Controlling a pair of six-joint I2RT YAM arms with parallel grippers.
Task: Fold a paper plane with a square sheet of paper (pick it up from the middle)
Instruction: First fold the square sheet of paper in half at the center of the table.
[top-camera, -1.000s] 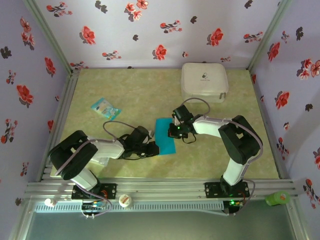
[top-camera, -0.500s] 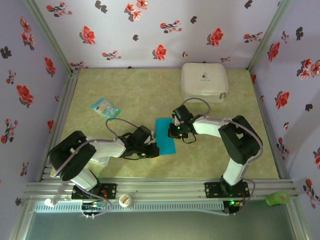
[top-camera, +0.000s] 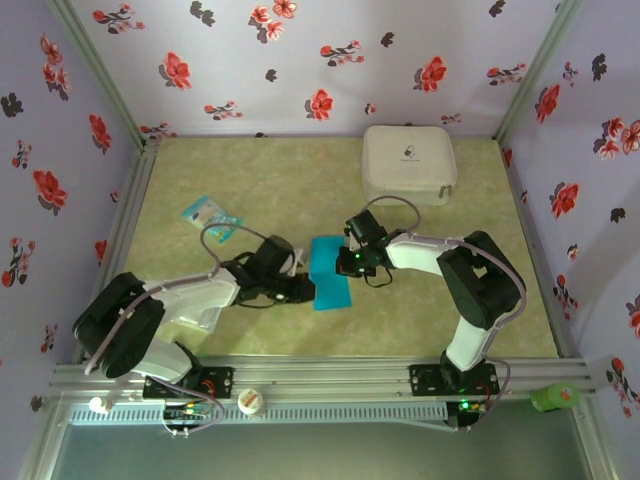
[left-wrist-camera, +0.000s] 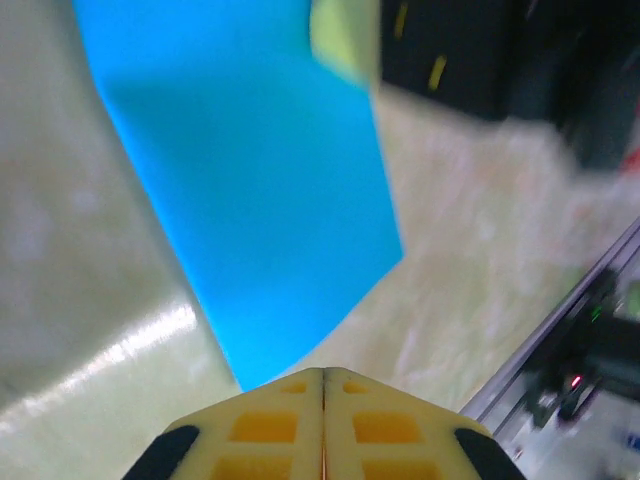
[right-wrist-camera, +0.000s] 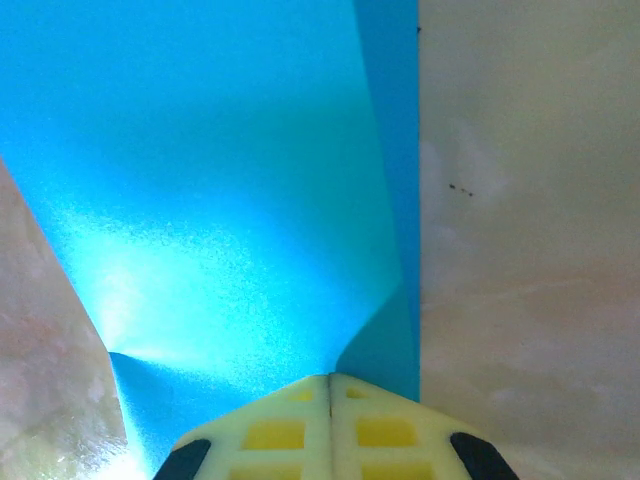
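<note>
The square sheet of paper (top-camera: 328, 275) lies mid-table as a teal-blue folded strip, longer front to back. My left gripper (top-camera: 307, 291) is shut and hovers above the strip's near left edge. In the left wrist view its closed tips (left-wrist-camera: 323, 370) appear beside the near corner of the paper (left-wrist-camera: 260, 200). My right gripper (top-camera: 340, 263) is shut too, set on the strip's right side. From the right wrist its tips (right-wrist-camera: 330, 376) press on the paper (right-wrist-camera: 220, 180), where a lighter upper flap bulges over a darker layer. No paper plane shape shows.
A white case (top-camera: 408, 163) stands at the back right. A small pale-blue printed packet (top-camera: 210, 216) lies at the left. A green object (top-camera: 555, 397) and a white cap (top-camera: 250, 401) sit on the front rail. Flowered walls close in three sides.
My left arm has stretched out and its gripper has risen a little above the paper's left edge. The right gripper has stayed put on the paper.
</note>
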